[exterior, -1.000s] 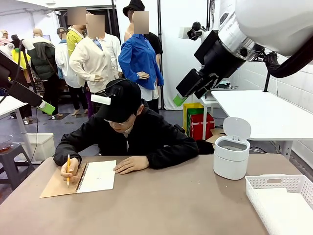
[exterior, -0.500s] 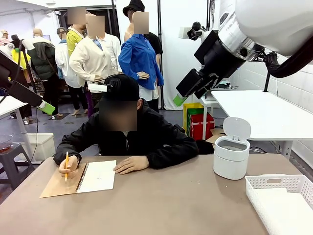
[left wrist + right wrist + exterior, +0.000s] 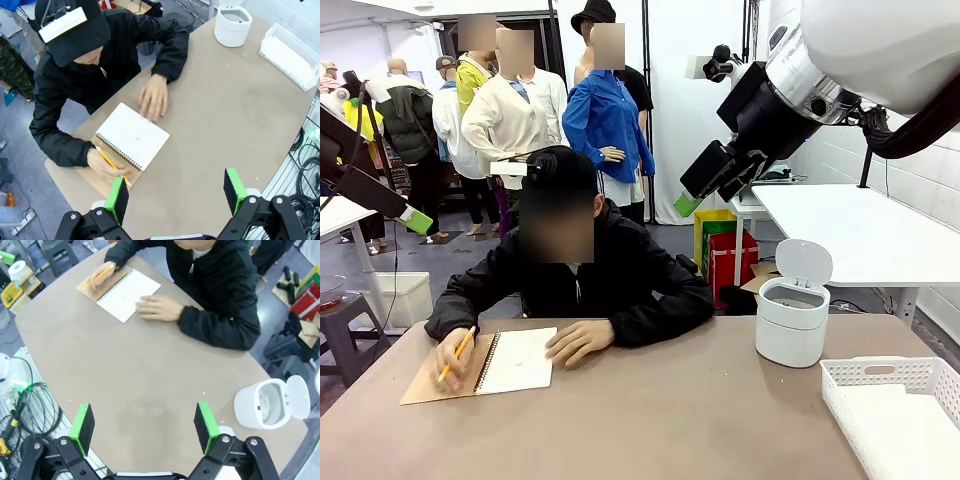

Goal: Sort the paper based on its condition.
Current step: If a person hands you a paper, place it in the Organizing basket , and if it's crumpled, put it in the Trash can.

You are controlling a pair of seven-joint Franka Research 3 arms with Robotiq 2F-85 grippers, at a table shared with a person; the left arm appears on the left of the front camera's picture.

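Pencil hand newly lower; right gripper spread, aloft.

The taupe bench top is smooth and matt. The spiral-bound notebook has smooth white paper pages and a dull tan card cover. The round white bin is glossy plastic, the white lattice basket plastic. The pads of the black left gripper are matt green

The paper is a smooth, blank white page lying flat and face up, bound in a spiral notebook at ten o'clock on the bench, with a person's hand touching its far right corner.
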